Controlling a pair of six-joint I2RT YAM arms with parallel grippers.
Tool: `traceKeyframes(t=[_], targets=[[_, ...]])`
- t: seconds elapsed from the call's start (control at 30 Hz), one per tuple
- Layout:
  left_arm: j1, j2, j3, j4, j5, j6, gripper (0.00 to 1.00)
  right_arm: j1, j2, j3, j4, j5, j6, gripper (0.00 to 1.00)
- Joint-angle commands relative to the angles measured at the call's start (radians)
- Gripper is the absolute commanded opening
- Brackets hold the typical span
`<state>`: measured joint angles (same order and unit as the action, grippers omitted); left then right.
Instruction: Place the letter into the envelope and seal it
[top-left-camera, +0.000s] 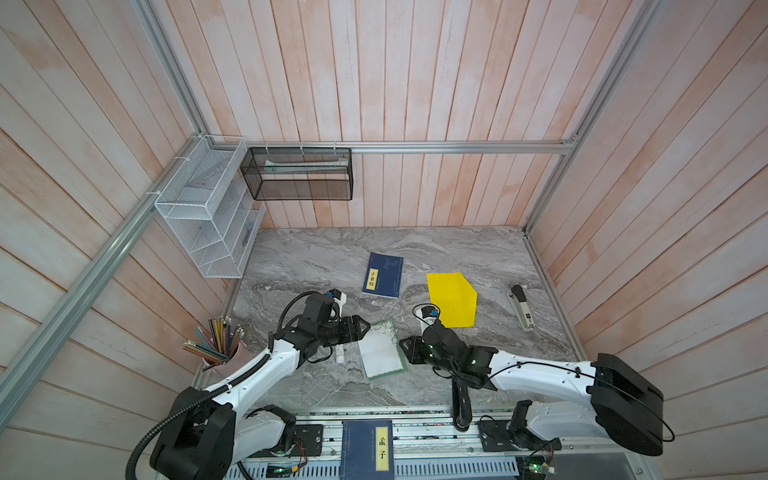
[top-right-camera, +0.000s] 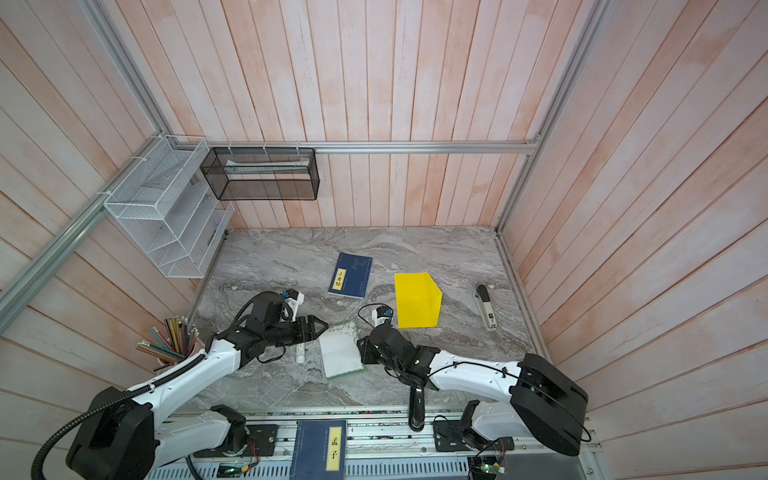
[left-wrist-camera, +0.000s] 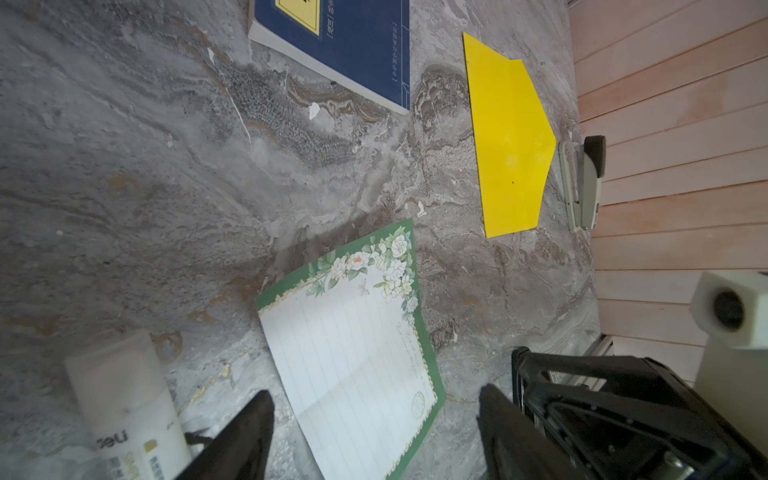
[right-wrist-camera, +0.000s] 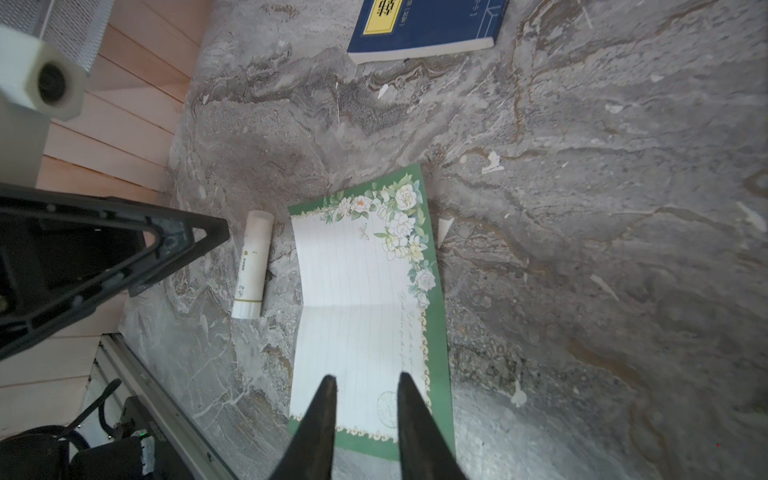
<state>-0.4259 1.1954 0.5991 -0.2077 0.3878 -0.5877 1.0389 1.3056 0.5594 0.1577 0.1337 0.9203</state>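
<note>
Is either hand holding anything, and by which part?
The left hand is open, holding nothing. The right hand sits over the letter at its green edge; a grip cannot be told.

In the left wrist view the blue book (left-wrist-camera: 353, 45) is cut off by the picture's edge, its yellow label only partly in frame, and the glue stick (left-wrist-camera: 129, 411) beside the letter (left-wrist-camera: 353, 353) runs out of frame, its print blurred. The right wrist view also crops the book. In both top views the left claw (top-left-camera: 363, 326) hides part of the glue stick next to the letter. The black mesh basket's (top-left-camera: 297, 172) contents are too dim to identify. The stapler's (top-left-camera: 521, 307) label is too small to read.
</note>
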Motion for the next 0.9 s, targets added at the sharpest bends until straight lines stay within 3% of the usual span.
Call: traceKeyframes(t=[0.0, 0.1, 0.27, 0.87], targets=[[-0.003, 0.020, -0.023, 0.030, -0.025, 0.014, 0.79, 0.021, 0.025, -0.009, 0.031, 0.030, 0.029, 0.16], [-0.005, 0.039, -0.025, 0.041, -0.023, 0.015, 0.79, 0.032, 0.047, -0.007, 0.043, 0.032, 0.044, 0.06], [-0.006, 0.081, -0.019, 0.050, -0.033, 0.028, 0.79, 0.041, 0.081, -0.005, 0.069, 0.025, 0.059, 0.00], [-0.006, 0.209, 0.013, 0.103, -0.048, 0.066, 0.74, 0.050, 0.225, 0.037, 0.120, -0.049, 0.066, 0.00]])
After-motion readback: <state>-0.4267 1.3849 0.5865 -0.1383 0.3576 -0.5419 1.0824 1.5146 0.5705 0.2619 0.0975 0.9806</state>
